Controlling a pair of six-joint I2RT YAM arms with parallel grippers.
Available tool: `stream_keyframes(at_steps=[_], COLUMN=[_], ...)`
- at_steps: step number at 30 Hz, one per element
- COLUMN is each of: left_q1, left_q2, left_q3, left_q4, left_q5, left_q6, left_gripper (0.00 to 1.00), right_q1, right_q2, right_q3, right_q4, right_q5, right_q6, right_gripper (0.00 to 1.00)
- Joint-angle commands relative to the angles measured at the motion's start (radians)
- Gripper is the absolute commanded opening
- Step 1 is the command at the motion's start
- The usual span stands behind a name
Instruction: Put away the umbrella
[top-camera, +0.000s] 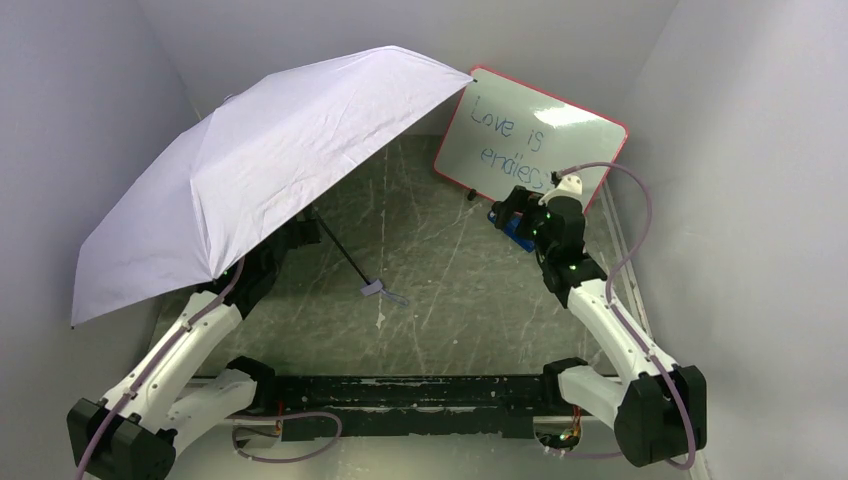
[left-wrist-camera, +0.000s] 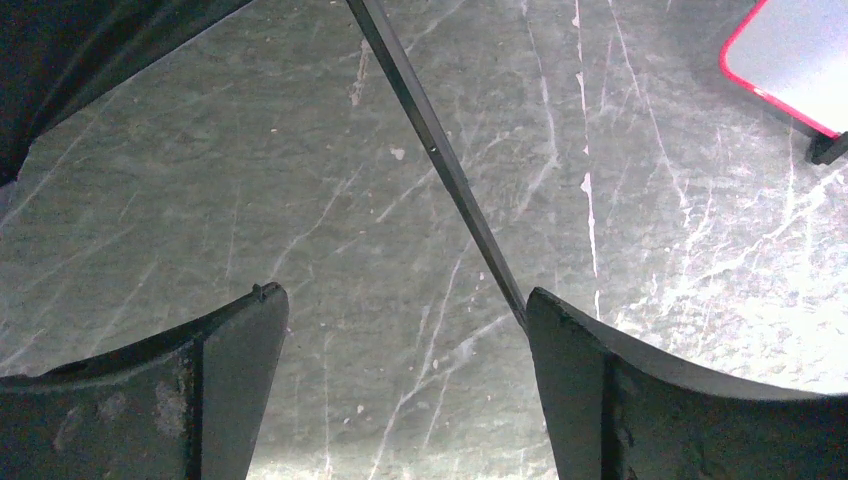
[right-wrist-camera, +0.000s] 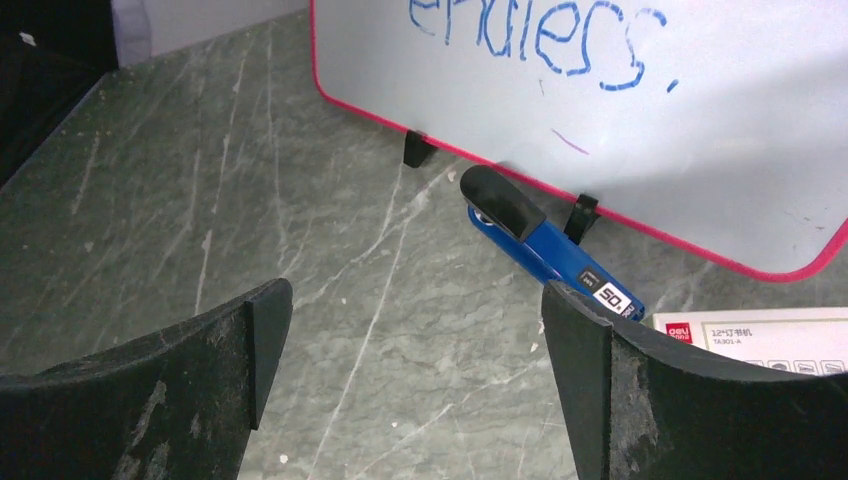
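The left pincer (left-wrist-camera: 402, 300) and right pincer (right-wrist-camera: 415, 293) stand open, empty. Centre the left on the umbrella (top-camera: 250, 150) shaft (left-wrist-camera: 440, 160) — now beside one finger — then close firmly.

The table (top-camera: 450, 300) is grey-green and marbled, streaked with white scratches. The open umbrella (top-camera: 260, 170) spreads over the part from 9 to 11 o'clock, with its handle (top-camera: 372, 288) down near the centre. At 2 o'clock the whiteboard (top-camera: 530, 135) stands tilted on small black feet. A blue stapler (right-wrist-camera: 545, 250) lies at its foot, with a white box (right-wrist-camera: 750, 335) just beside it.
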Motion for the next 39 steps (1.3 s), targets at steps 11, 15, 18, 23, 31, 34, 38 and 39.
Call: stream_keyframes(at_steps=[11, 15, 18, 23, 31, 34, 38, 39], left_q1=[0.014, 0.014, 0.016, 0.017, 0.022, 0.023, 0.023, 0.025], left_q2=[0.007, 0.001, -0.001, -0.004, -0.012, -0.011, -0.021, -0.025], left_q3=[0.007, 0.01, 0.013, 0.014, 0.013, 0.013, 0.013, 0.012], left_q4=[0.02, 0.017, 0.01, 0.005, 0.005, 0.003, 0.002, 0.003], left_q5=[-0.018, -0.022, -0.034, -0.047, -0.041, -0.039, -0.042, -0.042], left_q6=[-0.015, -0.014, -0.018, -0.02, -0.021, -0.023, -0.021, -0.022], left_gripper=[0.93, 0.93, 0.93, 0.93, 0.93, 0.93, 0.93, 0.93], right_q1=[0.001, 0.001, 0.003, 0.023, 0.2, 0.27, 0.37, 0.393], right_q2=[-0.037, -0.03, 0.002, 0.088, 0.227, 0.3, 0.443, 0.483], right_q3=[-0.01, -0.013, 0.008, 0.051, 0.144, 0.178, 0.237, 0.257], right_q4=[0.051, 0.063, 0.049, 0.014, -0.004, 0.041, 0.116, 0.132], right_q5=[0.014, -0.005, -0.078, -0.151, -0.109, -0.148, -0.181, -0.189], right_q6=[-0.016, -0.025, -0.042, -0.059, -0.099, -0.071, -0.056, -0.058], right_gripper=[1.0, 1.0, 1.0, 1.0, 1.0, 1.0, 1.0, 1.0])
